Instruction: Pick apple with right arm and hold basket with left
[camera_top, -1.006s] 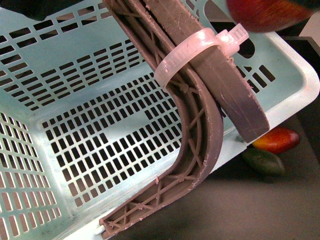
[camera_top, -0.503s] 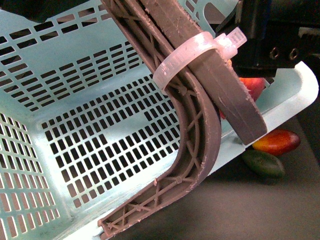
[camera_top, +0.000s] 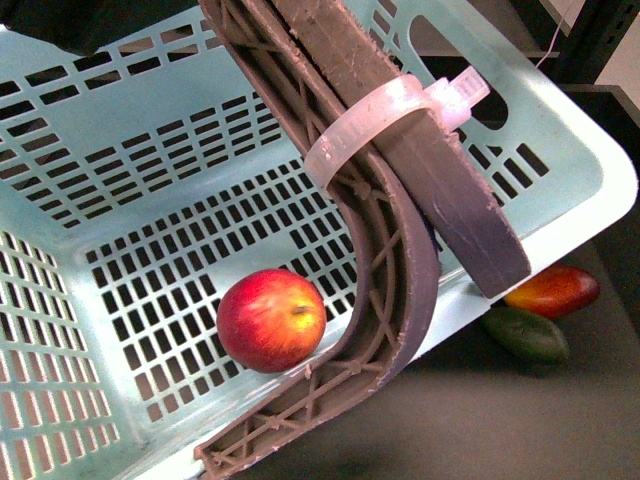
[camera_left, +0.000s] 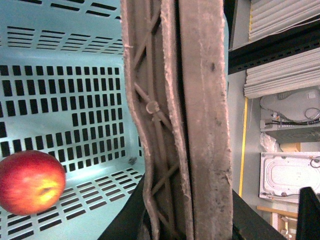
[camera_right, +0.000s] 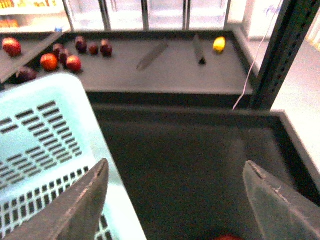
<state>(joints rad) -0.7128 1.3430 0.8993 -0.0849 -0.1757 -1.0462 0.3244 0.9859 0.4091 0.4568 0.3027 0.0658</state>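
Observation:
The pale aqua basket (camera_top: 150, 130) fills the front view, tilted, with its brown ribbed handle (camera_top: 400, 210) and white zip tie (camera_top: 370, 120) across it. The red apple (camera_top: 271, 320) lies on the basket's slotted floor beside the handle. It also shows in the left wrist view (camera_left: 31, 182). My left gripper (camera_left: 182, 212) is shut on the handle (camera_left: 200, 100), with a black finger on each side. My right gripper (camera_right: 175, 170) is open and empty over a dark surface, beside the basket's rim (camera_right: 45, 130). It is out of the front view.
A red-orange mango (camera_top: 553, 287) and a dark green oval fruit (camera_top: 527, 333) lie on the dark surface just outside the basket. In the right wrist view a far shelf holds several red fruits (camera_right: 65, 55) and a yellow one (camera_right: 219, 44). A black post (camera_right: 280, 55) stands nearby.
The apple was high above the basket's far rim, came down with the right gripper, and now lies free on the basket floor. The right gripper has left the front view.

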